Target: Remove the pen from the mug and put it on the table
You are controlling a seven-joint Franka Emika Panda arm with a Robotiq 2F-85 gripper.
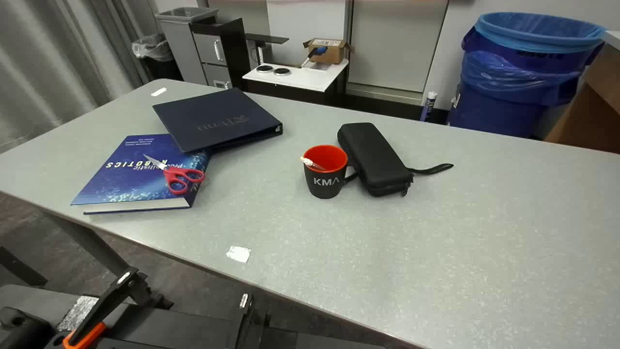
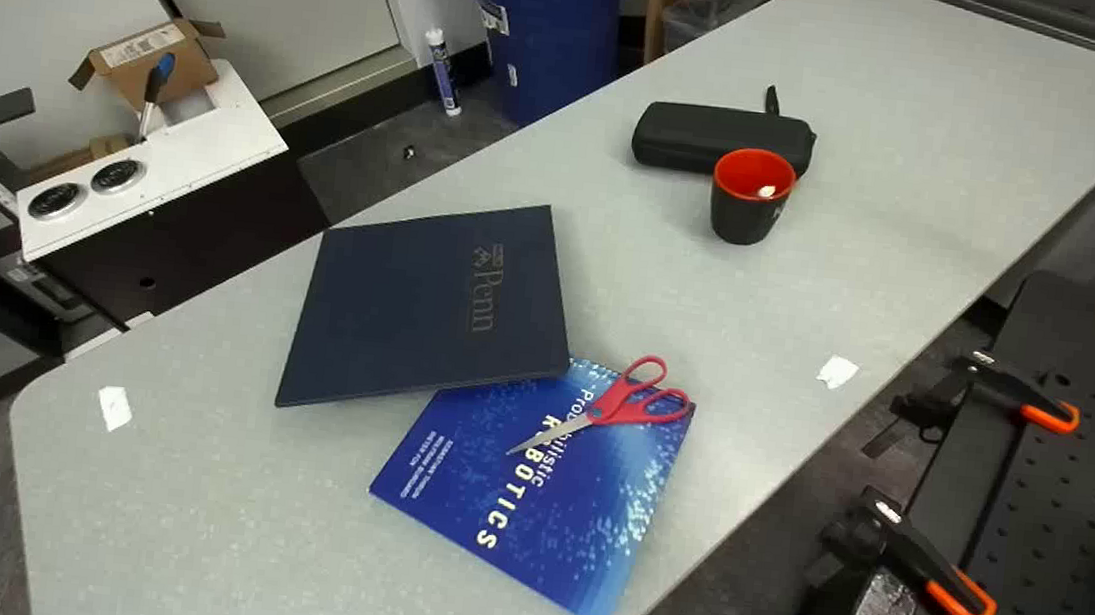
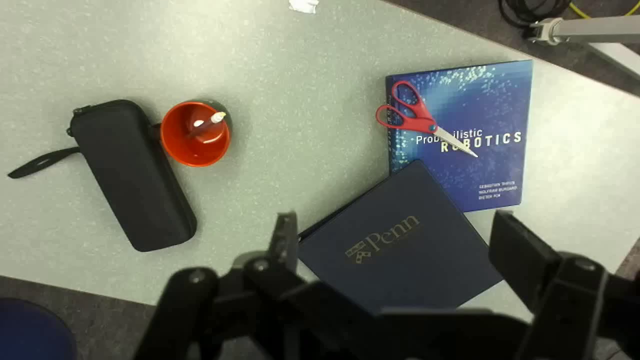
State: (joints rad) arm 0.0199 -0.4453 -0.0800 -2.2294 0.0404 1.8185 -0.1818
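Pen (image 3: pixel 205 126), slim and white-tipped, leans inside the squat black mug (image 3: pixel 199 151) with red interior on the light-grey table (image 3: pixel 295 95); in the wrist view it lies upper-left of the black two-fingered gripper (image 3: pixel 396 227), outside its widely parted jaws.

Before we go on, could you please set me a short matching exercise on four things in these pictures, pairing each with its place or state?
Things
1. Pen
2. Black case
3. Scissors
4. End effector

Places or states
A. On the blue book
B. Open, jaws apart
C. Tilted inside the mug
D. On the table, beside the mug

Pairs: 1-C, 2-D, 3-A, 4-B
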